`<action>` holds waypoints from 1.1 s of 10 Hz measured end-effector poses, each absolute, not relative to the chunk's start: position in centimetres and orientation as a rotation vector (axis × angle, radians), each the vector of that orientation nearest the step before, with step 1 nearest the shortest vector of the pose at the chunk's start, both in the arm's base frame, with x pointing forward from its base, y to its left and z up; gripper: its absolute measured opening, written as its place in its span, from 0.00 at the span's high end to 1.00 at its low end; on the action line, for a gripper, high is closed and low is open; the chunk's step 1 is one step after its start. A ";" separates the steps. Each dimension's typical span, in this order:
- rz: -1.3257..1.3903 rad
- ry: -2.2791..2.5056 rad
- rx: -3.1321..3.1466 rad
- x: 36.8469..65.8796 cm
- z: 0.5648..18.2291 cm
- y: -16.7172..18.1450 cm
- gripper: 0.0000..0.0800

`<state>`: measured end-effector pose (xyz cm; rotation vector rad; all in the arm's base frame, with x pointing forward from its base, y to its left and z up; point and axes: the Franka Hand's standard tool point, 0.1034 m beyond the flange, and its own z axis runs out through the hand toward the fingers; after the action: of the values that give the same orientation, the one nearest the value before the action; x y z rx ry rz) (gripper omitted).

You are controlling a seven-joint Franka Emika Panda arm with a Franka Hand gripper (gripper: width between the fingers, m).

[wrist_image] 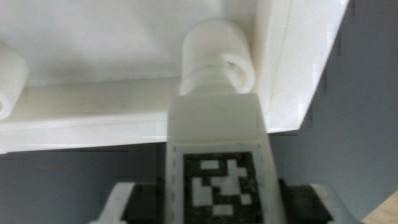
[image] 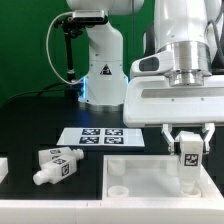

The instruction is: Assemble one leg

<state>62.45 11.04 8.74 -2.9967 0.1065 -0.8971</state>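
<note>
My gripper (image: 187,150) is shut on a white leg (image: 187,158) with a black-and-white tag and holds it upright over the white tabletop (image: 150,175) near its front right corner in the exterior view. In the wrist view the leg (wrist_image: 217,150) runs between my fingers (wrist_image: 128,200), and its narrow stub end (wrist_image: 215,70) reaches the tabletop's corner mount (wrist_image: 235,62). I cannot tell how deep the stub sits. Two more legs (image: 57,164) lie on the dark table to the tabletop's left.
The marker board (image: 100,136) lies on the table behind the tabletop. The robot base (image: 103,65) stands at the back. The tabletop's raised rim (wrist_image: 302,60) runs beside the corner mount. Another round mount (image: 117,187) shows inside the tabletop.
</note>
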 end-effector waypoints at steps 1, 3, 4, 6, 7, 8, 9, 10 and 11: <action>-0.909 0.096 -2.992 62.6 8.7 11.4 0.64; -0.919 0.090 -2.994 62.9 8.3 11.5 0.64; -0.914 0.088 -2.999 62.8 7.9 11.4 0.64; -0.907 0.087 -3.007 62.6 7.5 11.2 0.64; -0.904 0.086 -3.010 62.5 7.1 11.0 0.64; -0.909 0.084 -3.011 62.5 6.9 11.1 0.64; -0.918 0.081 -3.009 62.6 6.9 11.2 0.64; -0.923 0.081 -3.008 62.6 6.9 11.1 0.64; -0.924 0.079 -3.008 62.6 6.9 11.1 0.64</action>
<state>62.60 11.13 6.87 -3.0083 0.0791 -0.9237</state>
